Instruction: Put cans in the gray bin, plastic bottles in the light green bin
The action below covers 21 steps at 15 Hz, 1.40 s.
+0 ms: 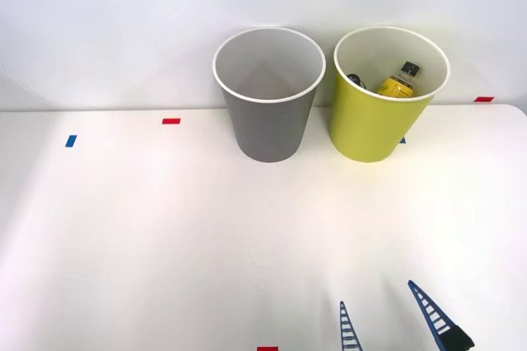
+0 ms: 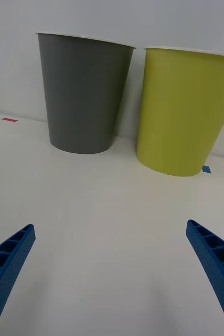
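Note:
The gray bin (image 1: 269, 95) (image 2: 83, 94) stands at the back of the white table, its white inside showing nothing in it from the front view. Right of it stands the light green bin (image 1: 385, 95) (image 2: 187, 111). Inside the green one lies a plastic bottle (image 1: 399, 79) with a yellow label and black cap, beside a dark object whose kind I cannot make out. The cans are out of view. My right gripper (image 1: 377, 315) (image 2: 110, 236) hovers low near the table's front edge, well short of the bins, open with nothing between its blue ribbed fingers (image 1: 429, 310).
Small tape marks dot the table (image 1: 165, 236): a blue one (image 1: 71, 141) and a red one (image 1: 170, 121) at the back left, a red one (image 1: 484, 99) at the far right, another red one (image 1: 267, 348) at the front edge. A pale wall rises behind the bins.

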Each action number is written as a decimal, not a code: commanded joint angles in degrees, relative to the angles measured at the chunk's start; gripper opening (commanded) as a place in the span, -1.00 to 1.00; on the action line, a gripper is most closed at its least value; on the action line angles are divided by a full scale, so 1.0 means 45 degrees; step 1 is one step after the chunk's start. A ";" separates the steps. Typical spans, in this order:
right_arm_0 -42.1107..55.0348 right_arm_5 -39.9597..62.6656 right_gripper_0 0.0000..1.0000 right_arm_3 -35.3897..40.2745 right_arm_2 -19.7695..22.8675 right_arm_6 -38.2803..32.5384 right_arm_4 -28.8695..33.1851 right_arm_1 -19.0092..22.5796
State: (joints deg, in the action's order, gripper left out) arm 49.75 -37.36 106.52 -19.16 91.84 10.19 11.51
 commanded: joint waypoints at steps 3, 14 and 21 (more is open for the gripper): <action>0.0000 0.0001 1.00 0.0000 0.0000 0.0000 0.0000 0.0000; 0.0000 0.0001 1.00 0.0000 0.0000 0.0000 0.0000 0.0000; 0.0000 0.0001 1.00 0.0000 0.0000 0.0000 0.0000 0.0000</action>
State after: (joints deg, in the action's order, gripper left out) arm 49.75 -37.35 106.52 -19.16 91.85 10.19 11.51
